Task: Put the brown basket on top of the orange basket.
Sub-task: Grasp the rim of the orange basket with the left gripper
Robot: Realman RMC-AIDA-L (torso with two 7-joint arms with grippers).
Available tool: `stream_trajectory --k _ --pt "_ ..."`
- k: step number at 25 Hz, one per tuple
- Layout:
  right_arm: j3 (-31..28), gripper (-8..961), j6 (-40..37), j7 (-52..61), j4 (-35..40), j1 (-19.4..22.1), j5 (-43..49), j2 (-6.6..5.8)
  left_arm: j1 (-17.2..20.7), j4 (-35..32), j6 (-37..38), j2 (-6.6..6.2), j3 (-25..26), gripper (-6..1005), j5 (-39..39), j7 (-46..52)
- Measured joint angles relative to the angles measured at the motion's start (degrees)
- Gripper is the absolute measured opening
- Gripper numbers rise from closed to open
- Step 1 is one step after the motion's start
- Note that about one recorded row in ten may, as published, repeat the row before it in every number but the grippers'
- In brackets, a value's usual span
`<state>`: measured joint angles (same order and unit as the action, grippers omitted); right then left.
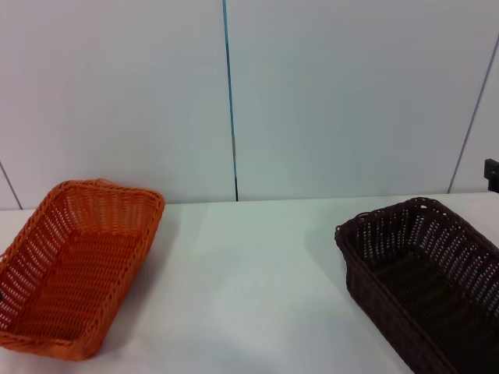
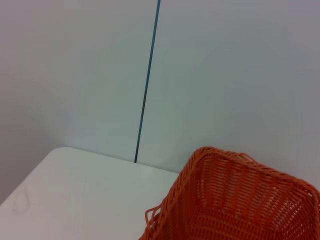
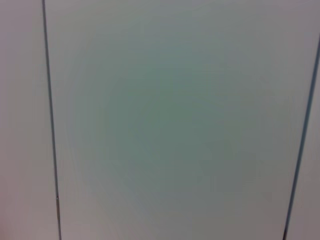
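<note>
The orange basket (image 1: 74, 273) lies empty on the white table (image 1: 249, 280) at the left. Its far end also shows in the left wrist view (image 2: 235, 200), with a loose strand at its rim. The brown basket (image 1: 425, 280) lies empty on the table at the right, partly cut off by the picture's edge. The two baskets stand well apart. Only the tip of the right gripper shows at the right edge of the head view. The right wrist view shows only the wall.
A pale panelled wall (image 1: 312, 101) with a dark vertical seam (image 1: 230, 101) stands right behind the table. The small dark tip of the right gripper shows at the far right edge in front of the wall.
</note>
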<state>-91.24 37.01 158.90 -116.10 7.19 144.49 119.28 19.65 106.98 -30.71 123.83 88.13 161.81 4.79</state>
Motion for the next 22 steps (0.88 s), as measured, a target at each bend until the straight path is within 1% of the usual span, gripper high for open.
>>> stream_trajectory --k 9,14,16,18,20,21,22 --pt "-1.0 917 3.0 0.0 0.0 -2.1 0.3 -0.11 -0.4 0.4 -0.8 0.09 0.7 798 -0.2 0.6" --pt "-1.0 917 3.8 0.0 -0.2 -2.9 2.1 -0.11 -2.2 2.3 -6.4 0.08 3.6 798 -0.2 1.2" --pt "-1.1 917 4.4 0.1 -0.3 -3.3 2.2 -0.09 -3.7 2.9 -9.9 0.07 5.3 798 -0.2 2.1" --pt "-1.3 917 5.1 0.2 -0.3 -3.8 2.2 -0.11 -6.1 3.0 -14.3 0.06 7.8 798 -0.2 3.5" --pt "-1.5 917 5.6 0.1 0.0 -4.3 2.2 -0.11 -9.0 2.4 -18.7 0.05 10.2 799 -0.2 4.7" --pt "-1.6 917 5.8 0.1 0.1 -4.5 2.2 -0.09 -13.3 0.6 -23.4 0.00 13.0 799 -0.3 5.3" --pt "-1.7 917 5.9 0.1 0.2 -4.7 2.2 -0.09 -13.3 0.6 -23.4 0.00 13.0 799 -0.3 5.3"
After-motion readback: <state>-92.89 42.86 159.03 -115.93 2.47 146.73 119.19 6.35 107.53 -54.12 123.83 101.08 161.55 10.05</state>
